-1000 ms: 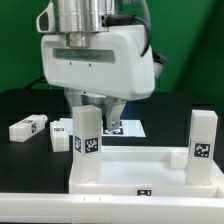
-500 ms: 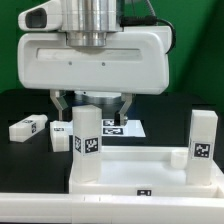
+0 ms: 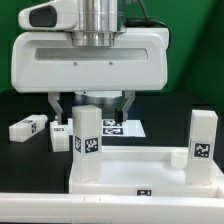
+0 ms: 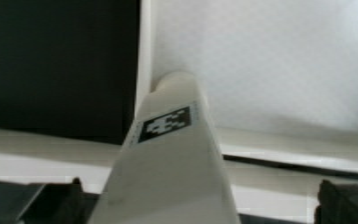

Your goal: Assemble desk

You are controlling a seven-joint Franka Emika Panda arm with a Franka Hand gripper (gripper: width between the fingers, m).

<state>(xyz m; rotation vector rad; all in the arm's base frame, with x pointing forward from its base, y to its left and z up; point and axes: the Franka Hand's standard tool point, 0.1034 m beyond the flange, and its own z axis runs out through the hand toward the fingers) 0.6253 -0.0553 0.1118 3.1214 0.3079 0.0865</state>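
Note:
The white desk top [image 3: 150,158] lies at the front with two square legs standing upright on it. One leg stands at the exterior view's left [image 3: 87,145], the other at its right [image 3: 205,140]. My gripper [image 3: 92,106] hangs open just above the left leg, with a dark finger [image 3: 57,104] on either side of the leg's top. In the wrist view that tagged leg [image 4: 167,150] rises between the open fingers [image 4: 51,203] of the gripper [image 4: 197,203] without touching them. The desk top [image 4: 282,80] lies beyond it.
Two loose white legs lie on the black table at the exterior view's left, one [image 3: 28,127] farther out and one [image 3: 61,138] just behind the standing leg. The marker board [image 3: 128,128] lies flat behind the desk top.
The hand has turned broadside over the left leg. Its fingers now show on either side of the leg top. In the last half second it has barely shifted.

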